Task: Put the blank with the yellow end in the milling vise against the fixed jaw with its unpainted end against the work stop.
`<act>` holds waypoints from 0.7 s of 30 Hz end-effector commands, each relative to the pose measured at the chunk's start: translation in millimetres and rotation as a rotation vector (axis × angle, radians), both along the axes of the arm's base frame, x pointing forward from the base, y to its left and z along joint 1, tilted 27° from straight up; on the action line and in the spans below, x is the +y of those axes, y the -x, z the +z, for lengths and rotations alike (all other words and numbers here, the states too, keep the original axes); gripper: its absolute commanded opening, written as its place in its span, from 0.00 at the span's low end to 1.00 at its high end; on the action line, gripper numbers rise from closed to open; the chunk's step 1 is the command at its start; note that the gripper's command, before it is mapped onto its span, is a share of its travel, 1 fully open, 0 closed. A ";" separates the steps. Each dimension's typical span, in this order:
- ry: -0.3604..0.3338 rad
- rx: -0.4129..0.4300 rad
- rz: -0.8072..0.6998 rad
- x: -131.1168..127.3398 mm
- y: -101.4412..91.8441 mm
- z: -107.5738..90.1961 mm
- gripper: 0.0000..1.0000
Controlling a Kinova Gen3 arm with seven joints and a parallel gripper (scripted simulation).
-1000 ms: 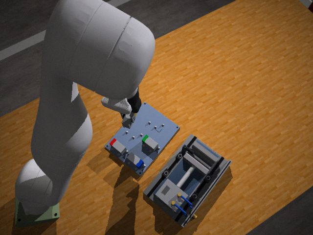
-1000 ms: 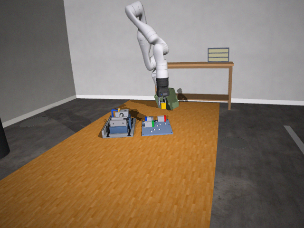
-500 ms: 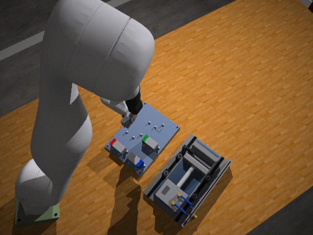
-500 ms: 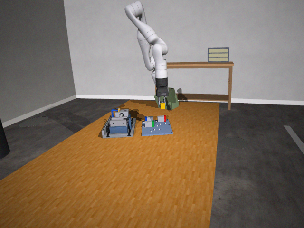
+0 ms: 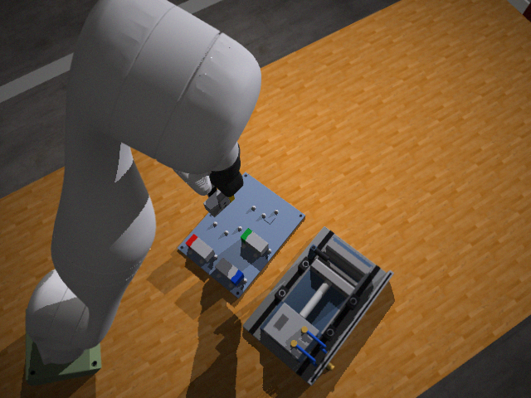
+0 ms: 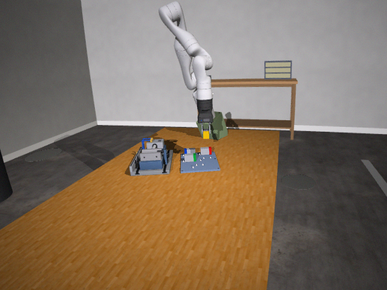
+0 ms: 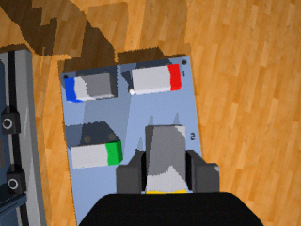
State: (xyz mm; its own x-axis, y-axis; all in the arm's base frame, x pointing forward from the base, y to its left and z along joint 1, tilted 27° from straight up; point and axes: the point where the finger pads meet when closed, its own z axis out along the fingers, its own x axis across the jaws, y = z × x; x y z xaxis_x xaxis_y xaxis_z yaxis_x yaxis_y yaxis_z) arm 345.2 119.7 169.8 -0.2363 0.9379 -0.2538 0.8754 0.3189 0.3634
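My gripper (image 5: 217,201) (image 6: 205,130) (image 7: 166,164) is shut on the blank with the yellow end (image 5: 212,202) (image 6: 205,134) (image 7: 166,151) and holds it in the air over the back of the blue-grey plate (image 5: 280,219) (image 6: 213,167) (image 7: 94,190). The yellow end points toward the wrist in the wrist view. On the plate lie the red-ended blank (image 5: 199,247) (image 6: 206,150) (image 7: 154,79), the green-ended blank (image 5: 255,242) (image 6: 189,157) (image 7: 94,154) and the blue-ended blank (image 5: 228,270) (image 6: 189,151) (image 7: 90,87). The vise (image 5: 279,318) (image 6: 150,157) (image 7: 15,164) stands beside the plate with its jaws apart.
Small pins stand up from the plate's bare part. The vise's hose end carries blue hoses (image 5: 313,344). The arm's green base (image 5: 64,368) (image 6: 218,127) sits behind the plate. A wooden bench (image 6: 253,81) stands at the far wall.
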 end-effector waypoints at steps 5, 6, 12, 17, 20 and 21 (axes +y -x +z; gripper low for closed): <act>-0.034 -0.014 -0.068 0.7 -0.1 0.9 0.00; -0.034 -0.014 -0.068 0.7 -0.1 0.9 0.00; -0.072 -0.025 -0.149 0.5 -0.1 0.7 0.00; -0.104 -0.036 -0.217 0.6 -0.1 0.8 0.00; -0.124 -0.043 -0.259 0.7 -0.1 0.9 0.00; -0.131 -0.045 -0.272 0.7 -0.1 0.9 0.00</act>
